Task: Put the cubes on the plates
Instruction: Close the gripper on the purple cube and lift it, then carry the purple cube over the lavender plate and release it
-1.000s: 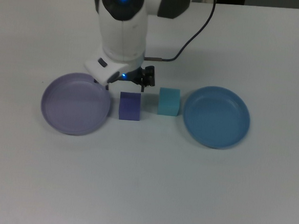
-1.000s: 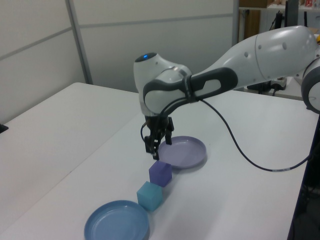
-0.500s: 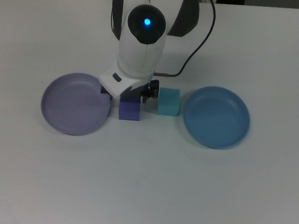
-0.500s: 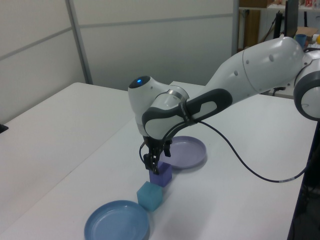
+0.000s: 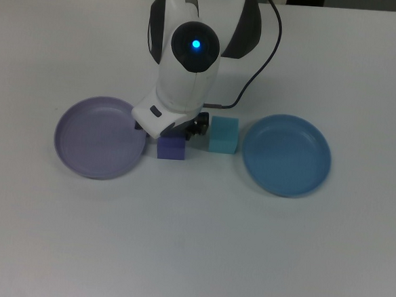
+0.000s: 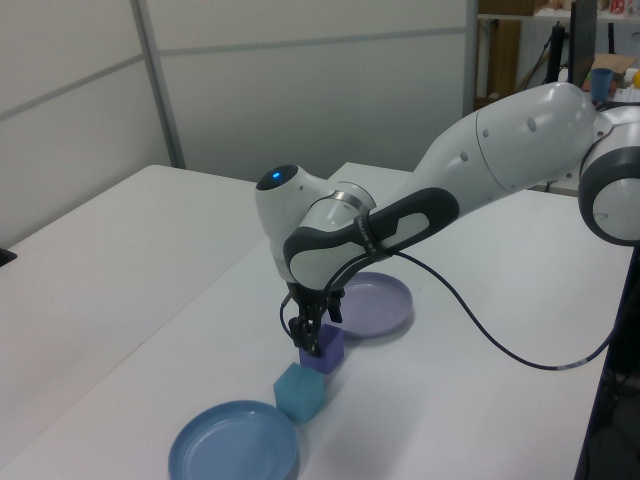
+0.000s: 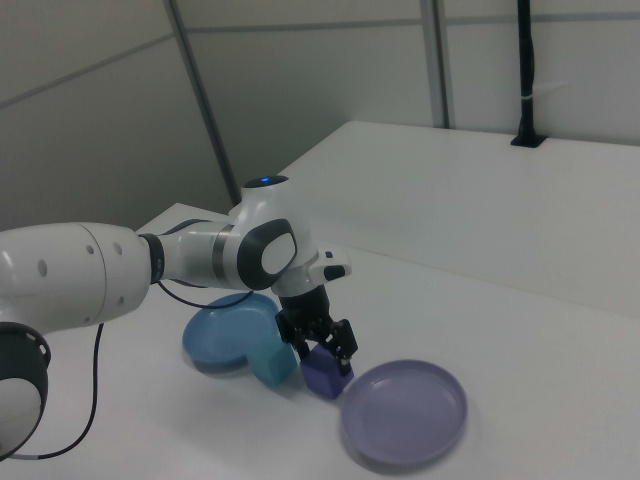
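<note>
- Step in hand (judged): pick-up of the purple cube (image 5: 171, 147); no cube is on a plate yet.
- Pincer (image 7: 322, 352) is lowered over the purple cube. In the right view its fingers are seen spread, one each side of the cube's top, not clamped. Actual contact w/ the cube faces can't be confirmed.
- Purple cube is located on the counter (image 5: 191, 243), just beside the lavender plate (image 5: 98, 137) at the top view's left; apart from its rim by a thin gap.
- Turquoise cube (image 5: 223, 135) sits on the counter just to the top view's right of the purple cube, near the blue plate (image 5: 287, 155), which lies further to the top view's right. It is untouched.
- Both plates are bare.
- Next move (est.): fingers to be closed on the purple cube, cube lifted clear of the counter, carried toward the top view's left, set down inside the lavender plate's rim.
- Caution: the turquoise cube is close to the pincer's side; a nudge is possible on closing or lifting.
- Afterwards, same sequence req'd for the turquoise cube and the blue plate.
</note>
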